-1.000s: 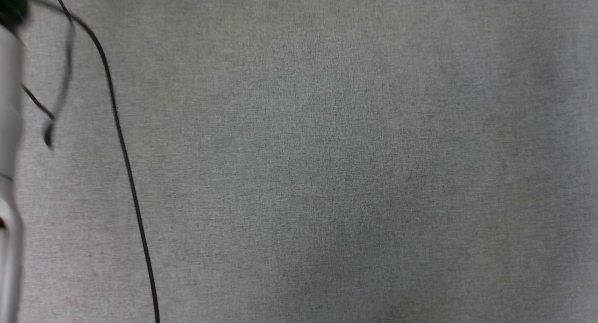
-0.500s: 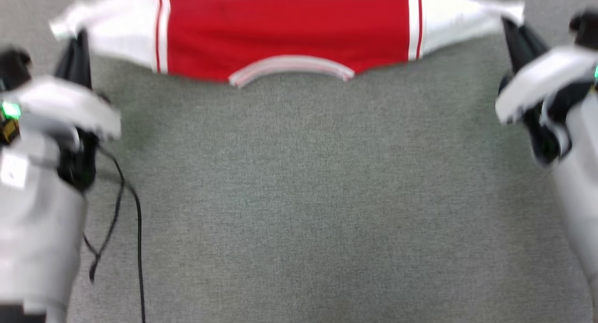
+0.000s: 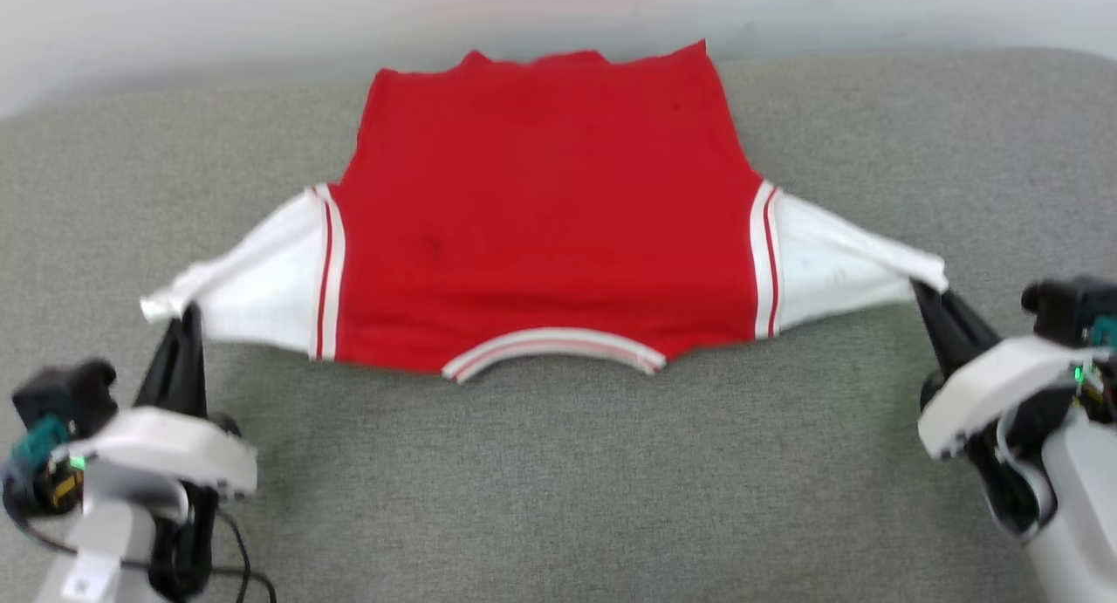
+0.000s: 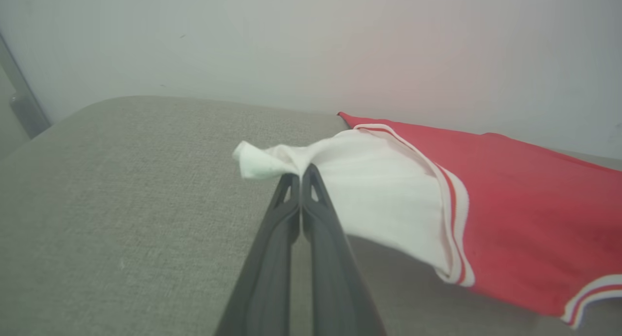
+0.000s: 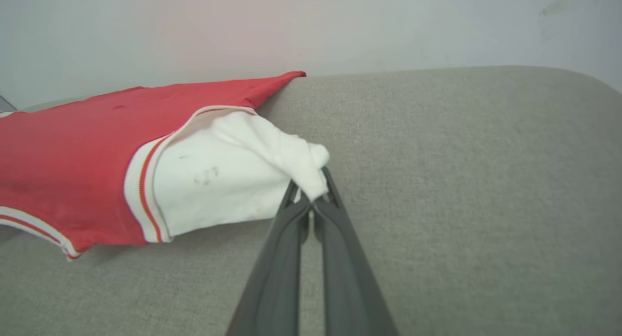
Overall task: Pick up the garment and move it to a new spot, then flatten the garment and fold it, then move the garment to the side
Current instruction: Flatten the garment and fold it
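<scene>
Nearest, along the near edge of the grey cloth-covered bench (image 3: pixel 558 498), two end effectors work as a pair. The left end effector (image 3: pixel 181 317) sits toward the near-left corner and the right end effector (image 3: pixel 927 291) toward the right edge. Each has its two dark fingers pressed together, with a bunched white sleeve tip pinched between them. One dark cable (image 3: pixel 240 577) trails behind the left arm.

Between them lies the garment (image 3: pixel 541 228), a single red jersey. It is spread across the middle of the bench with its collar (image 3: pixel 554 348) toward the near edge. The left sleeve (image 3: pixel 262 293) and right sleeve (image 3: pixel 829 267) are each drawn into a taut point at the grip. My reading is that the outward pull on both cuffs is meant to stretch the shoulders wide and take out slack, which would be the flattening step before any fold. In the wrist views the sleeves and the near part of the red cloth ride a little clear of the bench, so the shirt looks partly hung from the two grips, not fully laid down.

Further off, the red body narrows toward the hem (image 3: pixel 541 60), which lies at the bench's far edge, just below the pale wall (image 3: pixel 262 18). No lettering shows on the upper face.

Count: one garment, two sleeves, two striped shoulder seams, one collar, two end effectors and four fingers.
</scene>
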`<state>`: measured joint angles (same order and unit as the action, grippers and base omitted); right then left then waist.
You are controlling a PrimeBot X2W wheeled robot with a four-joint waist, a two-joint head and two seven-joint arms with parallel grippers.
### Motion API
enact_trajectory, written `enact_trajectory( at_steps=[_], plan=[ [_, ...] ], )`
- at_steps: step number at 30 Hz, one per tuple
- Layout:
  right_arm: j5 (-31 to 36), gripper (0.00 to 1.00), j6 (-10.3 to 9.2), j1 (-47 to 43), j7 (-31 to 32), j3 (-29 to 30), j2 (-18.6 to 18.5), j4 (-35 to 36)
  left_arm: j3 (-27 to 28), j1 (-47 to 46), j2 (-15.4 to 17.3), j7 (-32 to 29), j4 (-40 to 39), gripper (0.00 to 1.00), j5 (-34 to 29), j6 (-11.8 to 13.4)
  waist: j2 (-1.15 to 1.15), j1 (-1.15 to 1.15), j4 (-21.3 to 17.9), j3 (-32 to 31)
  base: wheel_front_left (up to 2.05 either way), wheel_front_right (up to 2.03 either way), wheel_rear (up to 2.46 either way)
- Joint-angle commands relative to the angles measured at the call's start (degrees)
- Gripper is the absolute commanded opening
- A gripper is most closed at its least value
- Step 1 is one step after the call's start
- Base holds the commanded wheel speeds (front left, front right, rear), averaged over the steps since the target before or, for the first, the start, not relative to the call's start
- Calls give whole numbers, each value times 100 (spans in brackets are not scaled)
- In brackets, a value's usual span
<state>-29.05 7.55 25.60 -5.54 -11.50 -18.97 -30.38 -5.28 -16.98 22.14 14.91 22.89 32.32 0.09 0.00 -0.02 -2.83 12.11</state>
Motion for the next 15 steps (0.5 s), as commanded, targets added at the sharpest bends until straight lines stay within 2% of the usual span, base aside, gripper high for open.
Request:
enact_trajectory(
  at_steps=[1, 6, 15],
  plan=[
    [84, 0, -12, -330, 82, 136, -7, 187, 64, 283, -14, 40, -146, 0, -33, 85, 0, 2, -20, -153, 0, 0, 0],
    [325, 0, -12, -1394, 413, 660, 160, 1023, 80, 1151, -96, -31, -679, 0, 7, 322, 0, 2, 26, -408, 0, 0, 0],
    [875, 0, -11, -3217, 1088, 1603, 846, 2457, -1, 2417, -244, -254, -1318, 0, 88, 628, 0, 2, 122, -799, 0, 0, 0]
  ],
)
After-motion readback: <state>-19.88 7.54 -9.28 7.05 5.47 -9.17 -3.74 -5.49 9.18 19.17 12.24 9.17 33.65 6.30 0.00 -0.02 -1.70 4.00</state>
